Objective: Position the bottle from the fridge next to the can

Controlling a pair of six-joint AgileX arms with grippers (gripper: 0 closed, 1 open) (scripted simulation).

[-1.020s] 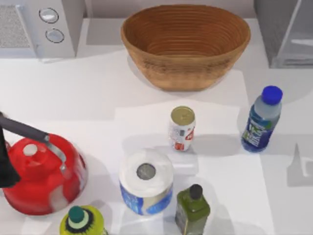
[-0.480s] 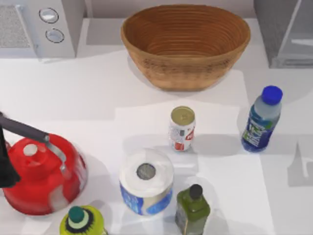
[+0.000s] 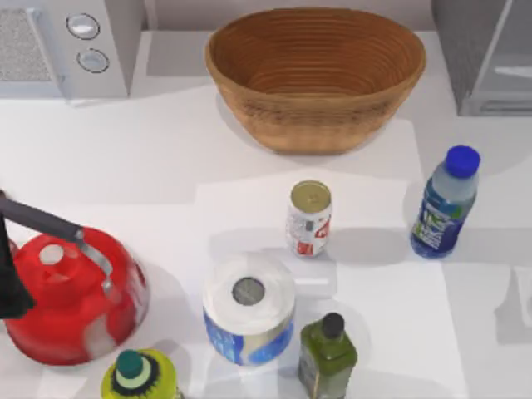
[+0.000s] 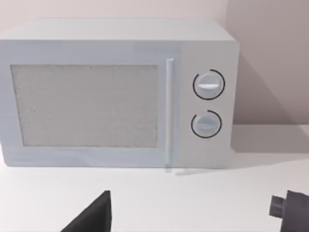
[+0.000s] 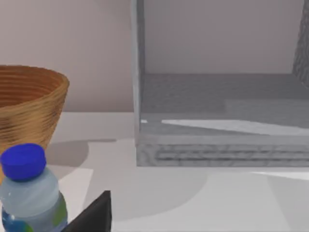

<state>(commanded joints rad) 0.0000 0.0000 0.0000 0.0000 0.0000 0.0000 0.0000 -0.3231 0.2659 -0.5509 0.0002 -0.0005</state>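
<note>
Bottle point(image 3: 445, 204) stood upright on the table point(image 3: 166, 166) at the right side, out of the open fridge point(image 3: 486, 58), w/ a clear gap to the can point(image 3: 309, 218) mid-table, so imo the task wasn't finished: bottle needed closing in beside the can. Right gripper point(image 5: 89, 217) showed just one dark fingertip beside the bottle in the right wrist view, holding nothing, can't tell if spread or closed; left gripper point(image 4: 89, 217) sat parked at the left edge by the red kettle point(image 3: 75, 295), state also unclear. To do it well I'd grab the bottle low on the body below the cap, keep it vertical, slide or carry it left and stop just short of the can w/o knocking it
</note>
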